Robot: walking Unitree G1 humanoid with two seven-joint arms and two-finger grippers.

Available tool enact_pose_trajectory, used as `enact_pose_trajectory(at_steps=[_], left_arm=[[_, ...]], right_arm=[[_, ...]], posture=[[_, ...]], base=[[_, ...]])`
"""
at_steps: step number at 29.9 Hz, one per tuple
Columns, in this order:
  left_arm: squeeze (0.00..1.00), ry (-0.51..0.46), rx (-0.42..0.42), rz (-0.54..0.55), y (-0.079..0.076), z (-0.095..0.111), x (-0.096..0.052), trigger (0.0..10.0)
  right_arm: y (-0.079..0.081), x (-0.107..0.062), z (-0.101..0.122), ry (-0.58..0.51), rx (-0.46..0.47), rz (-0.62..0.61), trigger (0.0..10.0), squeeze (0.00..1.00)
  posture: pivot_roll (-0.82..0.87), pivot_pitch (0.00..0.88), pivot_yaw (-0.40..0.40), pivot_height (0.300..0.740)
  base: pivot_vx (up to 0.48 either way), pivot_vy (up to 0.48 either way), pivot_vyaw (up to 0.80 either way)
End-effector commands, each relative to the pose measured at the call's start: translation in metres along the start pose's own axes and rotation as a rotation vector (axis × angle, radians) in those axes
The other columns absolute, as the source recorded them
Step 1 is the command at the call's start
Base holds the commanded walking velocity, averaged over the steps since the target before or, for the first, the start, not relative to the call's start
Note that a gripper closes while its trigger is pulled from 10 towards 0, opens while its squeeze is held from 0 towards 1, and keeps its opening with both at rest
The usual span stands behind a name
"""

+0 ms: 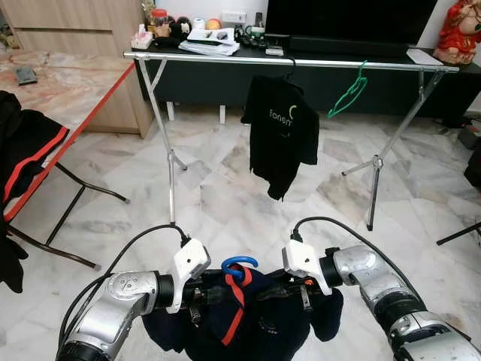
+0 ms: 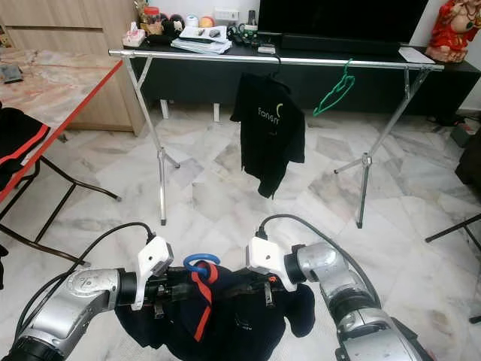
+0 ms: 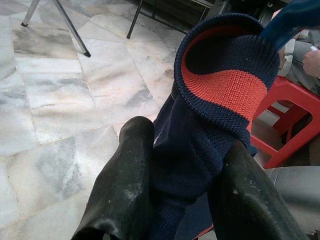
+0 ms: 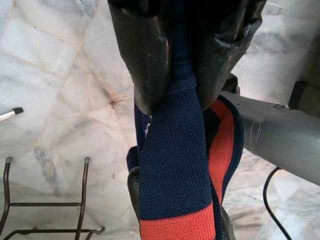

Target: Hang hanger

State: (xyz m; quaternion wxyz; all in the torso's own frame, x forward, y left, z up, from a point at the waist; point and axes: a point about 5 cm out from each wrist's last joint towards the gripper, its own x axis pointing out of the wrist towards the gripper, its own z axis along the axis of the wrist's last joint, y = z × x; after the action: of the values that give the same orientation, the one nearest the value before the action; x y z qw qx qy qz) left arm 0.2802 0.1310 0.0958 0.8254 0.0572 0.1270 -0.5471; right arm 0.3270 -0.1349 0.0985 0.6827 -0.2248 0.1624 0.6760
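A navy knit garment with red trim hangs on a blue hanger, whose hook sticks up between my two arms. My left gripper is shut on the garment's left shoulder, with the knit fabric bunched between its fingers. My right gripper is shut on the right shoulder and pinches a navy fold. Ahead stands a silver clothes rail. It carries a black T-shirt and an empty green hanger. The garment is held low, well short of the rail.
A red-edged marble-top table stands at the left, with a black and red garment draped near it. A dark TV cabinet runs behind the rail. The rail's splayed legs reach onto the marble floor. A red stool stands to my right.
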Motion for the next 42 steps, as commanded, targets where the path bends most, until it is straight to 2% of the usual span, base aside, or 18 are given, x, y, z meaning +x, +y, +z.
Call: enact_pose_trajectory(at_steps=[1, 21, 22, 23, 24, 25, 26, 27, 28, 34, 42], left_arm=[[0.00, -0.028, -0.008, -0.026, -0.003, 0.003, 0.006, 0.0], [0.00, -0.048, -0.012, -0.027, -0.004, 0.005, 0.008, 0.0], [0.00, -0.048, -0.012, -0.027, -0.004, 0.005, 0.008, 0.0], [0.00, -0.048, -0.012, -0.027, -0.004, 0.005, 0.008, 0.0], [0.00, -0.049, -0.012, -0.026, -0.004, 0.005, 0.008, 0.0], [0.00, -0.048, -0.011, -0.024, -0.004, 0.005, 0.007, 0.0], [0.00, -0.048, -0.011, -0.024, -0.004, 0.005, 0.007, 0.0], [0.00, -0.048, -0.011, -0.024, -0.003, 0.005, 0.007, 0.0], [0.00, -0.048, -0.011, -0.023, -0.003, 0.005, 0.007, 0.0], [0.00, -0.040, -0.010, -0.022, -0.003, 0.004, 0.006, 0.0], [0.00, 0.049, 0.030, 0.015, 0.002, -0.006, 0.003, 0.0]], right_arm=[[-0.011, -0.003, 0.015, -0.065, -0.036, -0.063, 0.0, 0.00], [-0.013, -0.008, 0.013, -0.038, -0.033, -0.096, 0.1, 0.00], [-0.013, -0.008, 0.013, -0.034, -0.031, -0.102, 4.4, 0.00], [-0.014, -0.008, 0.012, -0.030, -0.030, -0.106, 5.8, 0.00], [-0.014, -0.008, 0.012, -0.029, -0.029, -0.107, 5.8, 0.00], [-0.014, -0.008, 0.012, -0.025, -0.024, -0.108, 10.0, 0.72], [-0.014, -0.008, 0.012, -0.025, -0.024, -0.108, 10.0, 0.72], [-0.014, -0.008, 0.012, -0.024, -0.020, -0.107, 10.0, 0.94], [-0.014, -0.009, 0.011, -0.024, -0.008, -0.098, 10.0, 1.00], [-0.013, -0.011, 0.011, -0.019, 0.001, -0.077, 10.0, 1.00], [-0.011, -0.014, 0.007, 0.027, -0.002, -0.039, 10.0, 1.00]], posture=[[-0.01, 0.079, -0.040, 0.740], [-0.01, 0.083, -0.047, 0.740], [-0.01, 0.083, -0.047, 0.740], [-0.01, 0.085, -0.048, 0.740], [-0.01, 0.085, -0.048, 0.740], [-0.01, 0.086, -0.048, 0.740], [-0.01, 0.086, -0.048, 0.740], [-0.01, 0.086, -0.048, 0.740], [-0.01, 0.086, -0.048, 0.740], [-0.01, 0.089, -0.049, 0.740], [-0.01, 0.091, -0.048, 0.740]], base=[[0.000, 0.000, 0.00], [0.000, 0.000, 0.00], [0.000, 0.000, 0.00], [0.000, 0.000, 0.00], [0.000, 0.000, 0.00], [0.000, 0.000, 0.00], [0.000, 0.000, 0.00], [0.000, 0.000, 0.00], [0.000, 0.000, 0.00], [0.000, 0.000, 0.00], [0.000, 0.000, 0.00]])
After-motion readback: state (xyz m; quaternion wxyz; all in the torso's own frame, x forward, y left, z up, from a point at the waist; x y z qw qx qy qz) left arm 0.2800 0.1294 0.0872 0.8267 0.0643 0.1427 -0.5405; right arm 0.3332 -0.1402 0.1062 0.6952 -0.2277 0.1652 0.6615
